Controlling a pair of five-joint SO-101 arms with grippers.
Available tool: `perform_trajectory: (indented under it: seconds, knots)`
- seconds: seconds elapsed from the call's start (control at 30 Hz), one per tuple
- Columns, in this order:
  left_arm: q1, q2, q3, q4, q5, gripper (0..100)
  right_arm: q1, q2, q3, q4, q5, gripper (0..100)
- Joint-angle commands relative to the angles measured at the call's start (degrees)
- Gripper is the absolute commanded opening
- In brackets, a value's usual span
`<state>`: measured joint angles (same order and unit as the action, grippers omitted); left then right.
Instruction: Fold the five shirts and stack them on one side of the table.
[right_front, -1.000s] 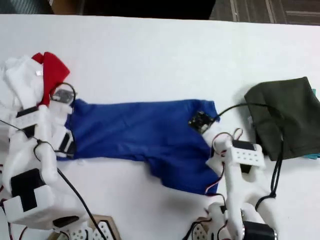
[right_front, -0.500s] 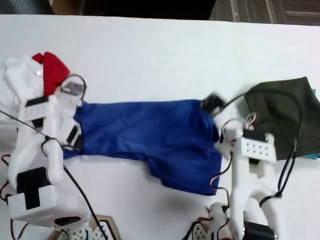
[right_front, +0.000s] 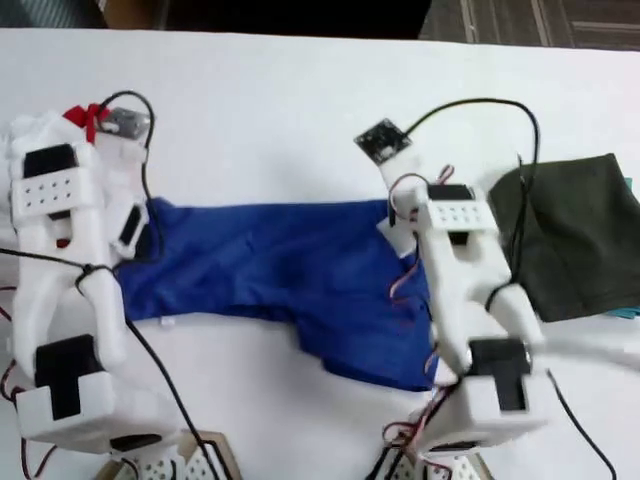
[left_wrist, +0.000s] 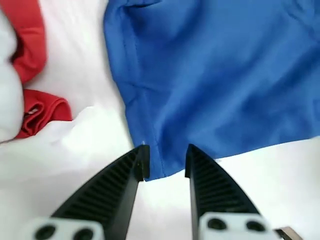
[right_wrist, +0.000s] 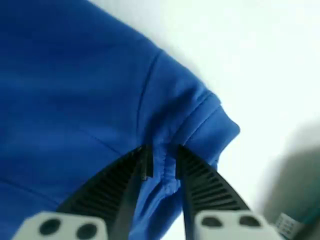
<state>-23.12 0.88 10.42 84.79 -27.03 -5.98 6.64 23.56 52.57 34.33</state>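
Note:
A blue shirt (right_front: 280, 270) lies spread across the middle of the white table (right_front: 300, 100). My left gripper (right_front: 140, 240) is at its left edge. In the left wrist view that gripper (left_wrist: 166, 161) is open over the corner hem of the blue shirt (left_wrist: 225, 75). My right gripper (right_front: 400, 230) is at the shirt's upper right corner. In the right wrist view it (right_wrist: 161, 162) is open over a puckered fold of blue cloth (right_wrist: 75, 75). A dark green shirt (right_front: 580, 240) lies folded at the right. A red shirt (right_front: 85, 115) and a white one (right_front: 30, 135) are bunched at the far left.
The red cloth (left_wrist: 30, 40) and white cloth (left_wrist: 7, 100) lie close beside the left gripper. A bit of teal cloth (right_front: 628, 312) peeks from under the green shirt. Cables loop over both arms. The far half of the table is bare.
Both arms have stretched farther from their bases and now stand higher over the shirt's ends. The shirt first slid slightly right, and its left edge then came back left.

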Motion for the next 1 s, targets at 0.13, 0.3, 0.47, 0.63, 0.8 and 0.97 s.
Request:
perform_trajectory:
  seconds: [0.13,0.3,0.47,0.63,0.8,0.97]
  knots:
    - [1.05,-1.85,13.85,-14.24,0.26,15,7.69,5.14,-5.54,0.57,0.0,8.7]
    - [1.05,-1.85,16.31,-16.44,0.0,15,11.21,7.34,-5.71,-0.66,6.68,8.7]
    - [1.05,-1.85,16.31,-16.53,0.0,15,12.97,7.16,-5.71,-2.15,7.74,8.7]
    - [1.05,-1.85,16.31,-16.53,-0.09,15,11.3,1.27,-5.71,2.77,7.65,8.7]
    - [0.88,-1.93,16.4,-16.09,-0.09,15,7.52,-12.09,-5.54,11.12,7.65,9.1]
    - [0.97,-1.93,16.48,-14.15,-0.09,15,0.13,-24.92,-1.05,24.4,9.14,9.1]
